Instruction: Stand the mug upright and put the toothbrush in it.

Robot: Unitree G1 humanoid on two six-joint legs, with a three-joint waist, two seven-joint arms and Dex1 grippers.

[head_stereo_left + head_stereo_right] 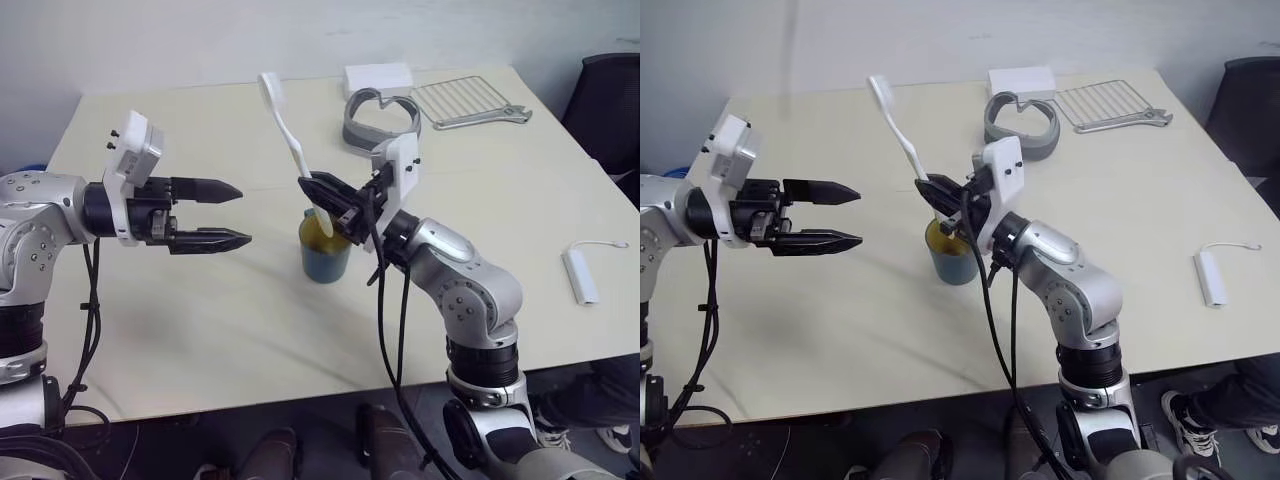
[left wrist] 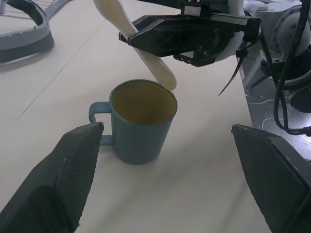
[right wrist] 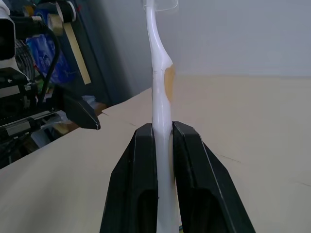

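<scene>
Blue mug [image 2: 138,124] with a yellow inside, white toothbrush [image 1: 288,130] with a pale yellow end, black gripper fingers [image 1: 205,240], cream table [image 1: 200,300], grey curved band [image 1: 378,118], silver wire rack [image 1: 465,102], white box [image 1: 378,77]

We cannot tell whether the toothbrush [image 1: 287,122] tip touches the mug [image 1: 325,252] rim or hangs clear. The right end effector [image 3: 163,145] covers its mid-handle; the bristle head is cut off in the right wrist view.

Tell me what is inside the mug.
The mug shows a yellowish inside with nothing lying in it. The toothbrush handle's lower end sits at its rim, held by the right tool. The bottom is hidden.
</scene>
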